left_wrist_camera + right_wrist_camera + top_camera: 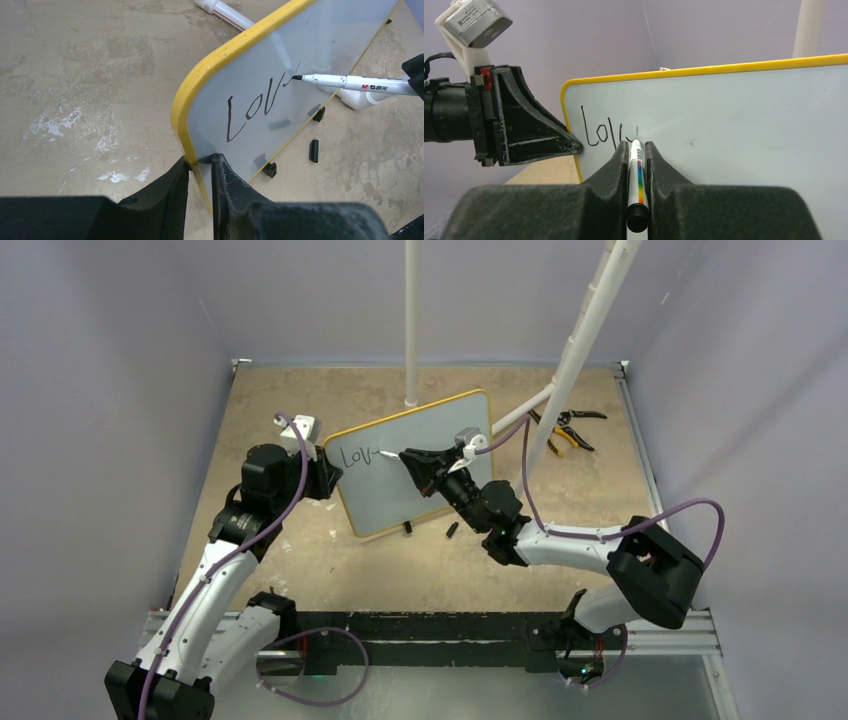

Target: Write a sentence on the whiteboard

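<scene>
Arm bases: both are bolted to a black rail (pixel 440 625) at the near edge of the beige, mottled table (pixel 400 580). The left arm is raised on the left and the right arm is bent in from the right.
Cap: a small black cylindrical cap (pixel 452 530) is seen lying on the table just in front of the board's lower edge, not touching it.
Left gripper: the left gripper (pixel 200 165) is clamped on the left edge of the whiteboard, with one black finger on the writing face and the other behind the yellow frame.
Right gripper: the right gripper (pixel 637 150) is clenched around a white marker (pixel 636 170) with a black tip and a rainbow band. The barrel is held lengthwise between the fingers.
Whiteboard: the rectangular pale grey-white whiteboard (pixel 385 500), with its thin yellow-orange rounded frame, is stood on small black feet (pixel 270 170) near the middle of the table. It leans back, and its face is turned toward the right arm.
Lettering: black handwritten lettering (pixel 250 107) reading "Lov", plus a short further stroke, is seen on the upper left of the board.
Marker tip: it is laid against the board at the end of that last stroke.
Pliers: yellow-and-black-handled pliers (pixel 565 430) are seen lying on the table beyond the board's right end.
Poles: a white upright pole (pixel 411 320) is stood just behind the board's top edge. A white slanted pole (pixel 585 330) is set near the pliers.
Walls: the table is enclosed by pale lilac walls (pixel 100 390).
</scene>
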